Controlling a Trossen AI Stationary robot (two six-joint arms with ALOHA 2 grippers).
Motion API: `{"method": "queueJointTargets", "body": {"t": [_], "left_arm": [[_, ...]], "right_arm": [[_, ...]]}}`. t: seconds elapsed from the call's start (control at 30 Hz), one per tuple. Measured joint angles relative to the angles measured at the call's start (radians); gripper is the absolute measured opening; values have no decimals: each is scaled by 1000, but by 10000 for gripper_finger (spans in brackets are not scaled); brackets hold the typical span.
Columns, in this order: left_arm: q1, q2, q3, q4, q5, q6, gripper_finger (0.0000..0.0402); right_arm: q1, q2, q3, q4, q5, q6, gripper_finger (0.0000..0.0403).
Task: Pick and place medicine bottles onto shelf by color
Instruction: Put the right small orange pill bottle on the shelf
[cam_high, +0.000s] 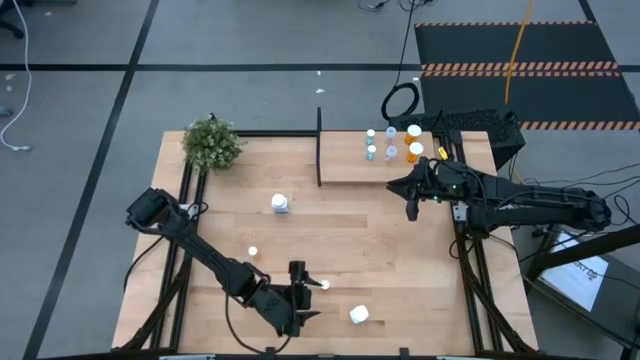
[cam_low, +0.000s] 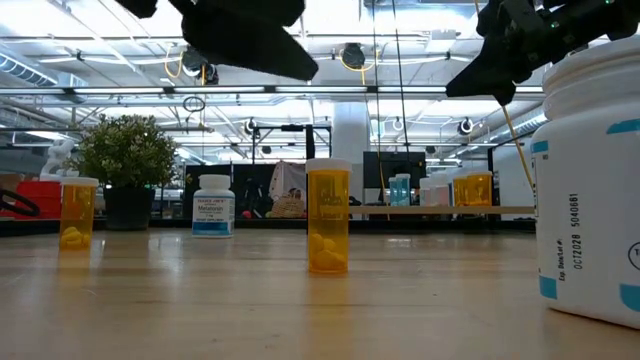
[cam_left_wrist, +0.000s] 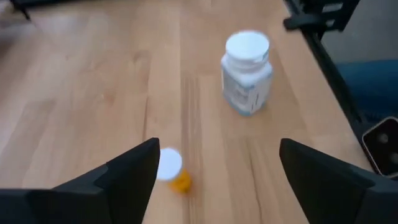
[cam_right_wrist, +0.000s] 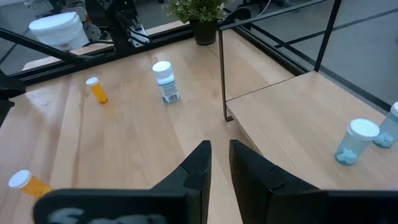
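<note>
left jaws (cam_left_wrist: 214, 177) wide open over orange bottle (cam_left_wrist: 174, 174) | centre, descend, close below cap | right jaws (cam_right_wrist: 221, 165) nearly closed, empty

L tool (cam_left_wrist: 214, 177) open, orange bottle (cam_left_wrist: 172, 170) between fingers, white bottle (cam_left_wrist: 246, 71) beyond

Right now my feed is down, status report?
Left gripper open above an orange bottle. Right gripper shut, empty, by the shelf. Nothing in the way.

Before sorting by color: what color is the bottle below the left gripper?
Orange bottle, white cap; left wrist view.
</note>
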Motion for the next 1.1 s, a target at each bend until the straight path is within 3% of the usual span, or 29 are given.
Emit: {"method": "queueJointTargets", "body": {"t": [0.23,0.47,0.67,1.1], "left_arm": [[49,0,91,-268,32,-53,327],[87,32,92,-238,119,-33,302],[113,78,92,-158,112,-9,299],[143,79,92,-191,137,-80,298]], "right_arm": [[0,0,0,0,2,-3,50],[0,0,0,0,2,-4,50],[0,0,-1,-1,2,-4,50],[0,0,-1,-1,3,-30,50]]}}
